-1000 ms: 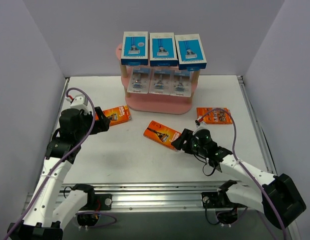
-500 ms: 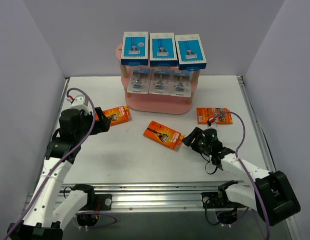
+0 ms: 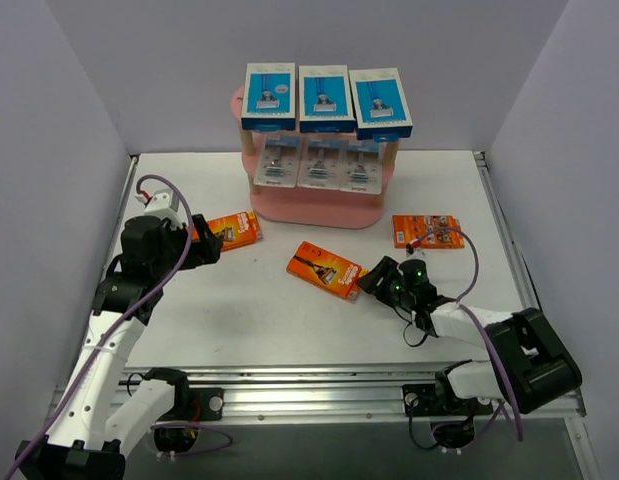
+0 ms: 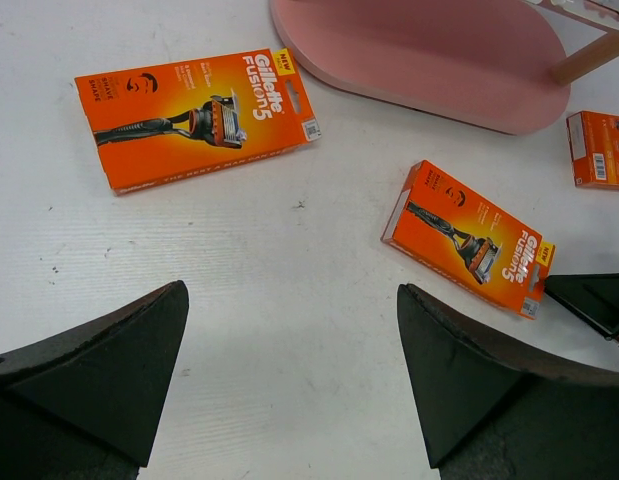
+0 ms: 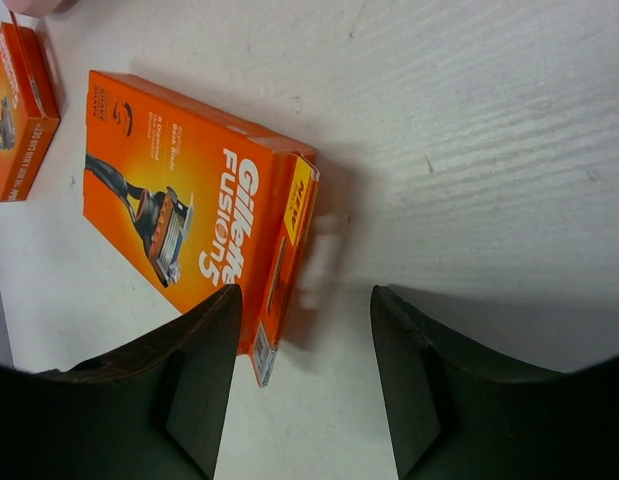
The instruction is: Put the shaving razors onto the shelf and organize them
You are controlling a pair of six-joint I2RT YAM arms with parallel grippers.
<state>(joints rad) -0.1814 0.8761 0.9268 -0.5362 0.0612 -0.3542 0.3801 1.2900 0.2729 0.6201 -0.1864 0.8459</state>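
The top external camera looks steeply down from 6 o'clock over the whole white table (image 3: 239,310), with the pink three-tier shelf (image 3: 319,208) at 12. The left wrist camera sits high above the table, facing about 2 o'clock. The right wrist camera, the nearest, faces 10 o'clock. All three views share the middle orange cardboard razor pack (image 3: 327,268) (image 4: 467,237) (image 5: 184,225).

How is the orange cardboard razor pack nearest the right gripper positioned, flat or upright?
Flat. The orange cardboard razor pack lies on the white table, printed face up; the open right gripper is not holding it.
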